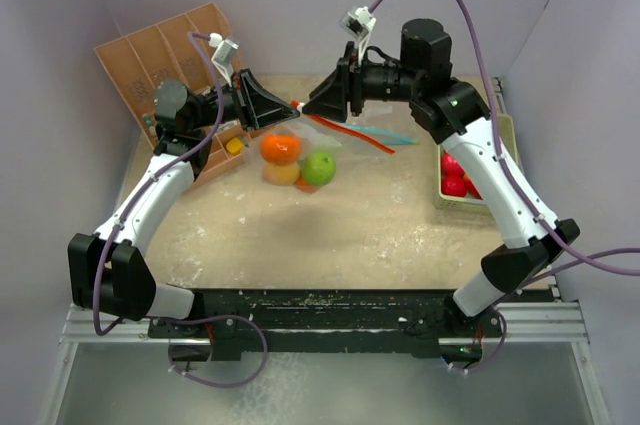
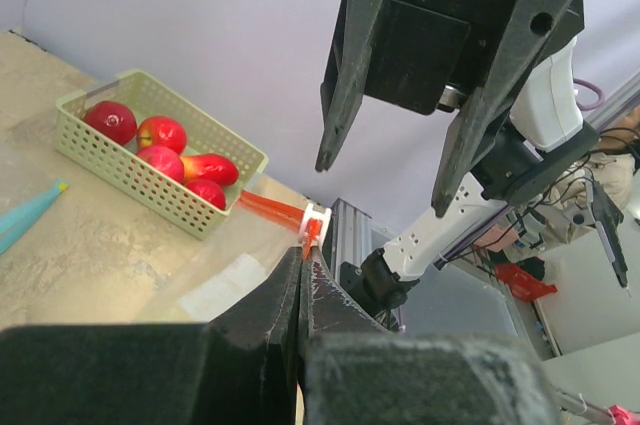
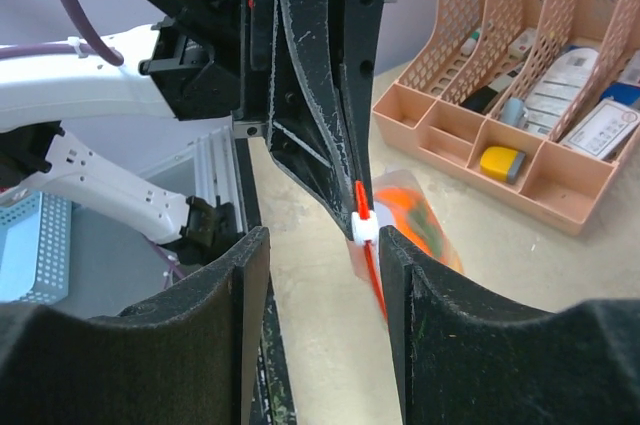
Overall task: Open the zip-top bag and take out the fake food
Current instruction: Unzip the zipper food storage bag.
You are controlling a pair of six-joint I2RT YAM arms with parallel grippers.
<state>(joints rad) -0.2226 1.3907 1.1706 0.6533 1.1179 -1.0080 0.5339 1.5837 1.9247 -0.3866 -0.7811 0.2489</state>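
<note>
Overhead, fake food (image 1: 281,148) in zip-top bag (image 1: 318,137), close-up, white slider (image 3: 366,227)

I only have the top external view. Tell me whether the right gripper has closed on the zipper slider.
Observer: No. The right wrist view shows the right gripper open, with the white slider between its fingers.
Operator: Report the left gripper.
Observer: The left gripper is shut on the red zip strip of the zip-top bag, right beside the slider.
Operator: Count the tray.
Observer: The left wrist view shows about five red fruits in the pale green tray.
</note>
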